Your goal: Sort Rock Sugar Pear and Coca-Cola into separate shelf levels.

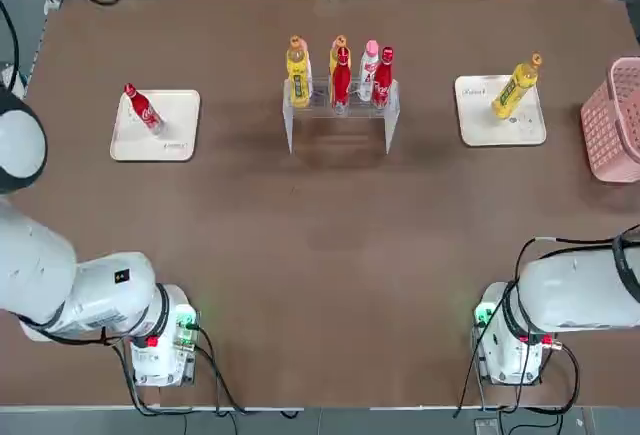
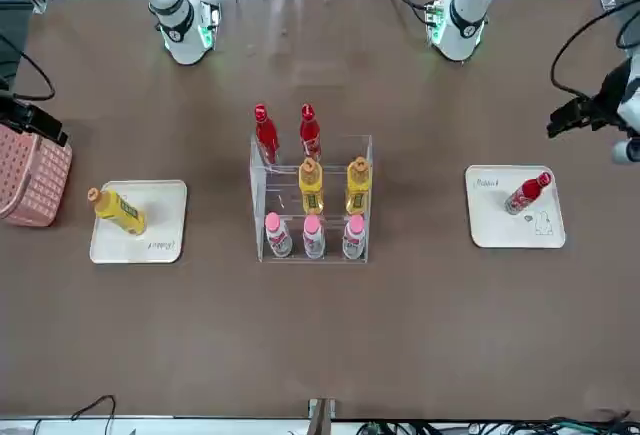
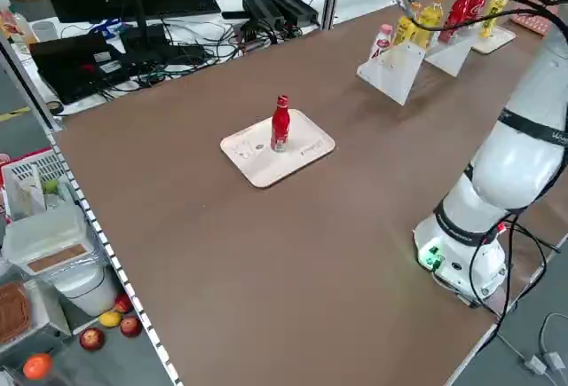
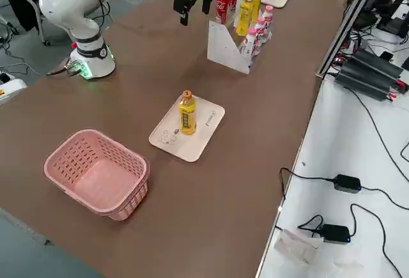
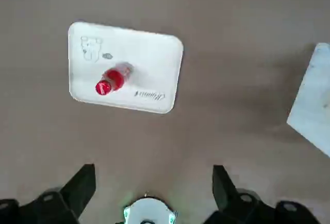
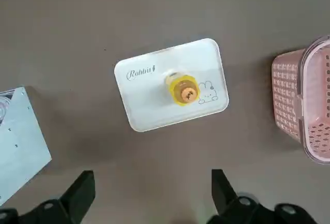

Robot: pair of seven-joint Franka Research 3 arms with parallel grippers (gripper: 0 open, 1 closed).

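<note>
1. I've got the clear rack (image 1: 338,107) mid-table toward the far edge, with wide bare brown tabletop (image 1: 330,255) between it and both arm bases.
2. On the rack's top level stand two Coca-Cola bottles (image 2: 266,133) and on the middle level two Rock Sugar Pear bottles (image 2: 311,184); three white pink-capped bottles (image 2: 313,237) line the lower level.
3. One more Coca-Cola (image 1: 143,108) stands alone on the left tray (image 1: 155,127), well apart from the rack.
4. One more Rock Sugar Pear (image 1: 515,87) stands on the right tray (image 1: 499,112), with the pink basket (image 1: 612,120) just beside that tray at the table's right edge.
5. My left gripper (image 5: 149,183) hangs high over the table looking down on the left tray, fingers spread wide, holding nothing.
6. My right gripper (image 6: 149,188) hangs high over the right tray, fingers likewise apart and empty.
</note>
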